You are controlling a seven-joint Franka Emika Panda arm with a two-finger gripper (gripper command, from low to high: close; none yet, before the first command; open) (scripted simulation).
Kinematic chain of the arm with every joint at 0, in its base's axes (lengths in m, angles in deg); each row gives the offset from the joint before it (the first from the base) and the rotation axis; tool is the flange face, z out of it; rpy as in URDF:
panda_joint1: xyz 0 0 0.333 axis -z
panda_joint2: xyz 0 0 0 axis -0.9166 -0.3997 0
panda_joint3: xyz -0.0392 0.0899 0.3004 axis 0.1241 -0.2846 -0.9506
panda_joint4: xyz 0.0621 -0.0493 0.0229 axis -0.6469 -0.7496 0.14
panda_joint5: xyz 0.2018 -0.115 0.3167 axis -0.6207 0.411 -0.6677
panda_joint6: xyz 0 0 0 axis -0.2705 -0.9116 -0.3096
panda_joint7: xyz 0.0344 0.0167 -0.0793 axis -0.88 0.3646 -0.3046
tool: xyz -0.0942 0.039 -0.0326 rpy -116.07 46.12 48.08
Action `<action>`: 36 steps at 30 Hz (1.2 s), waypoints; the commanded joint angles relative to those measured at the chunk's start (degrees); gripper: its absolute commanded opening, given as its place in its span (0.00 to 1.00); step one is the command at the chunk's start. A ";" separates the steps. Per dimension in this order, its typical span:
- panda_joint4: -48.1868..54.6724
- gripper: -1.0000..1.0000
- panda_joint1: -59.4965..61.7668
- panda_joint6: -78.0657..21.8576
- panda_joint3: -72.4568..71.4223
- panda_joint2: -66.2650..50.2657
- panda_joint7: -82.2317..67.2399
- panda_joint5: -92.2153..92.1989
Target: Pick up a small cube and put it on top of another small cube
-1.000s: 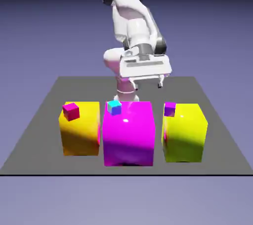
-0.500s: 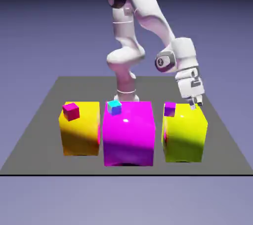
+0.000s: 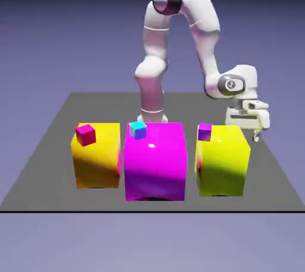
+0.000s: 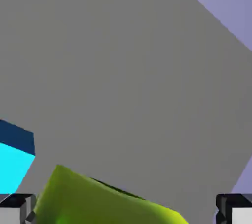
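Stacking has nothing to show here: no small cube sits on another, and I judge the pick itself undone. My end effector (image 4: 126,209) is spread wide, with nothing pinched between its fingertips. It hangs near the yellow-green block (image 3: 221,166), on the exterior view's right, above the bench (image 3: 53,169).

The purple cube (image 3: 205,132) appears at that block's upper left corner. The cyan cube (image 3: 137,129) shows at the top of the magenta block (image 3: 155,163), and the crimson cube (image 3: 86,135) at the top of the orange block (image 3: 97,160). The three small cubes are well apart. In my hand view a cyan shape (image 4: 14,161) is cut off at the edge; I cannot tell which thing it is.

Everything is left, as I see it: choosing a cube, gripping it, lifting, carrying it over another, lowering and letting go.
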 commanded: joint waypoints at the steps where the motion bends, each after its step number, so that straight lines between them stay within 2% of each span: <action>1: -0.40 0.50 -0.75 -0.83 -0.12 -0.32 -0.44 2.49; 8: -3.23 0.50 -6.25 -6.60 -0.96 -2.53 -3.54 19.94; 15: -7.51 0.50 -6.28 -11.64 -3.60 -1.75 -5.49 34.20; 22: 0.48 0.50 -2.39 -8.46 -3.66 -15.63 6.33 45.90; 23: 0.48 0.00 -2.39 -8.46 -3.66 -15.63 6.33 45.90; 31: -7.29 0.00 -5.65 -12.01 -3.51 -1.63 -5.80 33.74; 36: -2.57 0.00 -2.24 -16.03 -6.59 5.42 -17.29 28.24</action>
